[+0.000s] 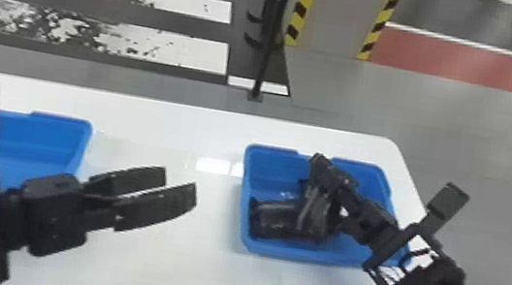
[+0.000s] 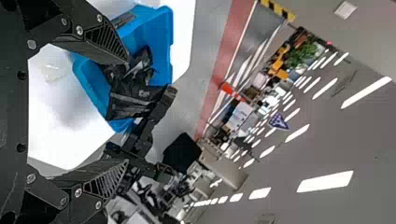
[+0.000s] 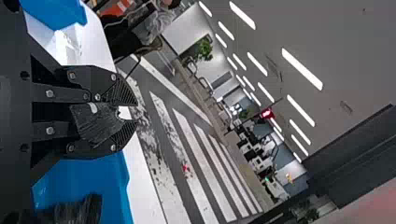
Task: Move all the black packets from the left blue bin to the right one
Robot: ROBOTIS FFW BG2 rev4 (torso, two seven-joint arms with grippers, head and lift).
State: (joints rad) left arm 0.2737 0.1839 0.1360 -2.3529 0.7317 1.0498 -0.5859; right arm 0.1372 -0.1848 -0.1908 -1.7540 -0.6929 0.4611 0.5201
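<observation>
White stripes [image 1: 200, 54] cross the dark floor beyond the table, some of them speckled with black, and next to them come a black pole [image 1: 268, 33], bands of yellow-and-black tape [image 1: 301, 9] and a strip of red flooring [image 1: 435, 60]. Farther back, the left wrist view takes in an orange cone [image 2: 229, 89], some greenery [image 2: 299, 55] and bright ceiling lights [image 2: 325, 181]. Across the white table [image 1: 162, 139] two blue bins sit well apart. The left blue bin [image 1: 59, 125] runs off the head view's left edge, partly behind the left arm. The right blue bin [image 1: 270, 152] stands near the table's rounded corner, with black packets [image 1: 271, 218] lying inside, crumpled and shiny, against its near left part; how many there are I cannot tell. Over the table between the bins, the left gripper [image 1: 179, 184] has its two flat fingers spread well apart, with nothing between them. The right gripper [image 1: 320, 160] reaches over the right bin, its fingers drawn in on a wrinkled black packet [image 3: 95, 122]; the left wrist view shows it pinched between them, with more black packets in the bin beside it.
</observation>
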